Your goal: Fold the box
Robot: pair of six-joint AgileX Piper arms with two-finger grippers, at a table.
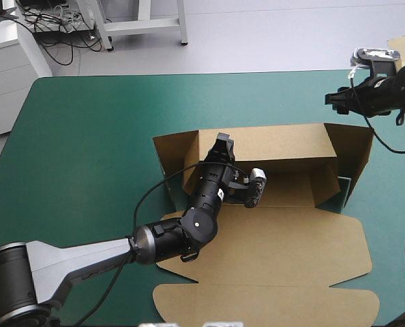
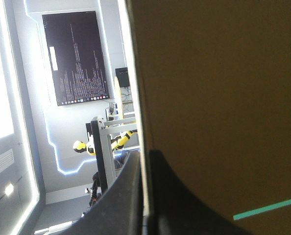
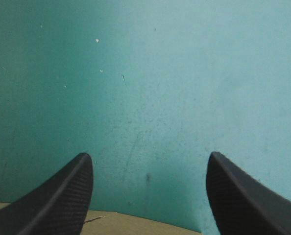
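Note:
The brown box (image 1: 271, 238) lies in the middle of the teal-green cover (image 1: 100, 136), its back and side walls raised and its lid flat toward the near edge. My left gripper (image 1: 223, 144) is at the box's back wall. In the left wrist view its fingers (image 2: 144, 154) are all but shut with the edge of the brown board (image 2: 219, 98) between them. My right gripper (image 1: 333, 99) hangs beyond the box's far right corner, apart from it. In the right wrist view it (image 3: 148, 159) stands open over bare cover (image 3: 150, 73), with a strip of brown board (image 3: 111, 223) under it.
A tan sheet edge (image 1: 403, 46) shows past the table's far right corner. The right flap of the box (image 1: 356, 160) leans outward toward the table's right edge. A thin teal-green slit (image 2: 268, 208) shows through the board near the left gripper.

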